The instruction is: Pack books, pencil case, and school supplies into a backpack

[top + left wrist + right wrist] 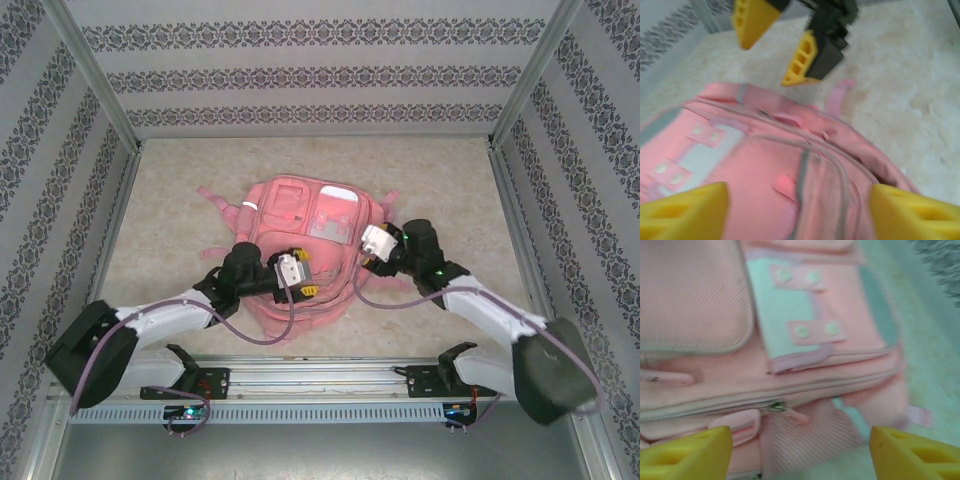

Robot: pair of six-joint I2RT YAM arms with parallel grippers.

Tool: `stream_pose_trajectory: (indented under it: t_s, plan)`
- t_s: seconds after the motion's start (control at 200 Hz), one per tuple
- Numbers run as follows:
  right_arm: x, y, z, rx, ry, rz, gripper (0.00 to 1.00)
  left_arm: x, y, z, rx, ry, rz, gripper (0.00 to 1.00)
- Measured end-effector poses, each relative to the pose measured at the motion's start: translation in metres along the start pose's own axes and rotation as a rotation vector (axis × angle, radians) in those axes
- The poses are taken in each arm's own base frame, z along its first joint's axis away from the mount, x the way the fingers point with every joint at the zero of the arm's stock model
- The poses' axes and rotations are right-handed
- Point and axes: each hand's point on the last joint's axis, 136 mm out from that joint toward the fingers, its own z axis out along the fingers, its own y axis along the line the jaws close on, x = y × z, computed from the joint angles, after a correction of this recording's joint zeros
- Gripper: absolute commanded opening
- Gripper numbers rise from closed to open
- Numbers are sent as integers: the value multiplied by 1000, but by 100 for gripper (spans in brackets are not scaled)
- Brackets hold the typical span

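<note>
Shows left pincer (309,272) and right pincer (360,252) spread wide, empty, facing each other. Places backpack (300,215) directly beneath both, on desk (180,190). Risks fingertip collision, or snagging zipper pull (776,405) and dragging soft fabric, if lowered together carelessly.

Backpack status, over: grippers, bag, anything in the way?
Left gripper open, right gripper open, both over backpack. Backpack flat, front pockets up. Nothing seen blocking.

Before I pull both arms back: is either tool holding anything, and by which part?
Nothing is held. The left tool and the right tool both stand open over the backpack, gripping no part of it.
</note>
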Motion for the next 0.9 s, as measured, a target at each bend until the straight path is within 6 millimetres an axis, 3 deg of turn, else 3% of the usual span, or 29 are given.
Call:
stream_pose_trajectory:
  t_s: [0.135,0.235,0.33,0.465,0.555,0.63,0.759,0.904]
  plan:
    - [-27,-34,-46,193,-163,164,98,-44,58,-31,-223,-24,-88,99]
    - [-21,-67,-81,390,-235,325,98,-45,117,-76,-468,-27,-204,99]
    - [10,-89,-102,550,-245,474,98,-13,158,-123,-702,6,-306,99]
    - [66,-89,-93,630,-151,594,98,71,171,-153,-880,149,-436,99]
    - [98,-81,-73,612,-57,625,98,126,169,-155,-908,259,-522,99]
    - [119,-78,-56,588,-1,647,98,156,168,-151,-906,309,-567,99]
    - [138,-84,-37,581,13,684,98,181,172,-139,-898,305,-597,99]
    - [144,-100,-15,596,-14,710,98,204,180,-136,-940,267,-609,99]
